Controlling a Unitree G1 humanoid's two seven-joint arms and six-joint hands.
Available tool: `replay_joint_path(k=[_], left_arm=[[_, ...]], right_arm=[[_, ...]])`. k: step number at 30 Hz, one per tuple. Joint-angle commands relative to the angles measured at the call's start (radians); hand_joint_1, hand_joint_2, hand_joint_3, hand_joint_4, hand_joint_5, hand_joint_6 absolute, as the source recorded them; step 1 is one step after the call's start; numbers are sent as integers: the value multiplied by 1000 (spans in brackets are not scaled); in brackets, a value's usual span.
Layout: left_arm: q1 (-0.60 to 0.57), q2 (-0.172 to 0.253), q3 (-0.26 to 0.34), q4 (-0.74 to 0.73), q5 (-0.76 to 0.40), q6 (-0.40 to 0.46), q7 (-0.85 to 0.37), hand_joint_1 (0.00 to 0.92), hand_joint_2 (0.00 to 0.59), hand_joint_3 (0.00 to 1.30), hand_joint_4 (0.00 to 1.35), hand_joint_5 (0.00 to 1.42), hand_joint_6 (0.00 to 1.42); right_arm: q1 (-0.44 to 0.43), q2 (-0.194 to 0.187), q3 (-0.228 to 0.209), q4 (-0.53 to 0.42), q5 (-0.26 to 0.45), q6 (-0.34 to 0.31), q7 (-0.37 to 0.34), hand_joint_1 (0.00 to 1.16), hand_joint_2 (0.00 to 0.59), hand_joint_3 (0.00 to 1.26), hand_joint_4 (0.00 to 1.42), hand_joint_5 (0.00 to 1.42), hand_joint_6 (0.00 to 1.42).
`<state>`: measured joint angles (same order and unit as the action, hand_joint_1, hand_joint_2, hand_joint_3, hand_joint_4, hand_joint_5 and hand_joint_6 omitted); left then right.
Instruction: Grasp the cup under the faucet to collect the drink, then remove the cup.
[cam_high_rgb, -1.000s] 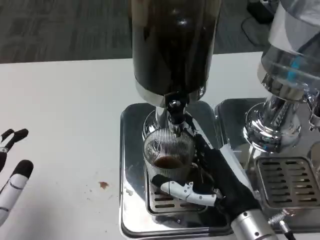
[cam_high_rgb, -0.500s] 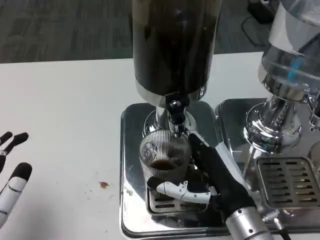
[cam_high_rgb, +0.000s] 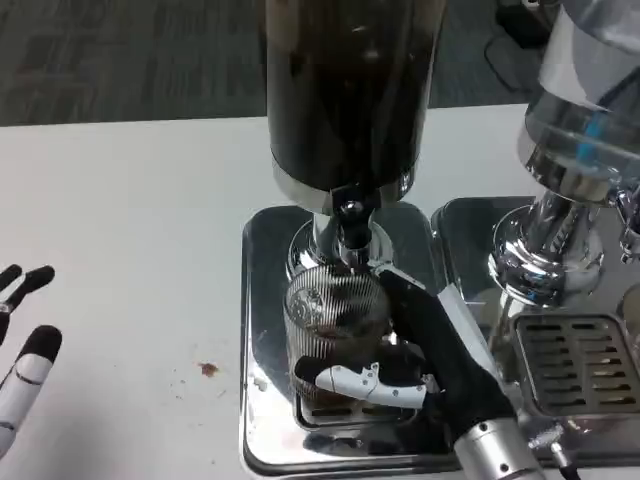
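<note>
Ribbed glass cup (cam_high_rgb: 335, 315) stood under faucet (cam_high_rgb: 348, 232) of dark drink dispenser (cam_high_rgb: 345, 95), above drip grate on steel tray (cam_high_rgb: 262, 300); right hand (cam_high_rgb: 410, 355) wrapped around cup, fingers closed on it; left hand (cam_high_rgb: 22, 340) held nothing, fingers spread, over white table (cam_high_rgb: 130, 220); brown stain (cam_high_rgb: 207, 370) beside tray.

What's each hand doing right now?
Left hand: open, holding nothing, at the table's left edge.
Right hand: fingers wrapped around the ribbed glass cup under the faucet.

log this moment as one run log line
phase: collecting drink | right hand: grips ribbed glass cup under faucet | left hand: holds nothing, fingers apart | cup: on drip tray
</note>
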<state>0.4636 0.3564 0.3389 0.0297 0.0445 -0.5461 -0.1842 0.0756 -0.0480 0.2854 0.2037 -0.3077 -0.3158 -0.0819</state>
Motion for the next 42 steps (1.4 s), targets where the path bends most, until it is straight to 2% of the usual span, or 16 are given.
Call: replay_joint_path(k=[1, 6, 10, 14, 16, 21, 24, 28, 30, 33, 37, 42], left_arm=[[6, -5, 3, -11, -2, 9, 12, 0, 220, 168, 0, 1, 0], [-4, -3, -4, -2, -5, 7, 4, 0, 220, 168, 0, 1, 0], [-22, 5, -14, 15, -11, 5, -9, 0, 220, 168, 0, 1, 0], [-45, 24, -29, 41, -14, -5, -35, 0, 216, 148, 0, 0, 0], [-56, 30, -32, 56, -15, -20, -44, 0, 216, 131, 0, 0, 0], [-86, 67, -37, 103, -7, -53, -60, 0, 219, 124, 0, 0, 0], [-94, 113, -44, 122, 22, -78, -77, 0, 221, 111, 0, 0, 0], [-89, 167, -54, 132, 57, -121, -91, 0, 210, 84, 0, 0, 0], [-84, 190, -56, 136, 71, -141, -97, 0, 207, 64, 0, 0, 0], [-63, 265, -54, 129, 121, -196, -119, 0, 211, 27, 0, 0, 0], [-62, 344, -65, 152, 168, -260, -144, 0, 216, 0, 0, 0, 0], [-51, 399, -75, 163, 199, -291, -152, 0, 227, 0, 0, 0, 0]], right_arm=[[17, 5, -12, 13, -7, -33, -36, 970, 150, 369, 418, 606, 779], [45, 7, -39, -25, -18, -47, -84, 987, 159, 394, 456, 670, 877], [68, -11, -46, -75, -25, -39, -74, 994, 154, 420, 474, 699, 920], [110, -52, -63, -159, -34, -28, -51, 995, 154, 428, 491, 716, 953], [123, -96, -59, -193, -95, -44, -57, 995, 154, 436, 491, 727, 959], [183, -95, -77, -231, -24, -30, -30, 995, 154, 444, 504, 735, 979], [202, -81, -83, -245, 4, -30, -26, 995, 154, 458, 516, 750, 986], [224, -86, -90, -281, 0, -36, -21, 995, 154, 459, 518, 753, 1002], [251, -89, -97, -338, 9, -25, -6, 995, 154, 470, 518, 753, 1011], [290, -91, -103, -405, 21, -13, 17, 995, 154, 479, 525, 763, 1015], [343, -96, -110, -454, 28, -15, 35, 995, 154, 481, 525, 769, 1027], [426, -90, -113, -558, 53, -13, 54, 995, 154, 482, 529, 770, 1033]])
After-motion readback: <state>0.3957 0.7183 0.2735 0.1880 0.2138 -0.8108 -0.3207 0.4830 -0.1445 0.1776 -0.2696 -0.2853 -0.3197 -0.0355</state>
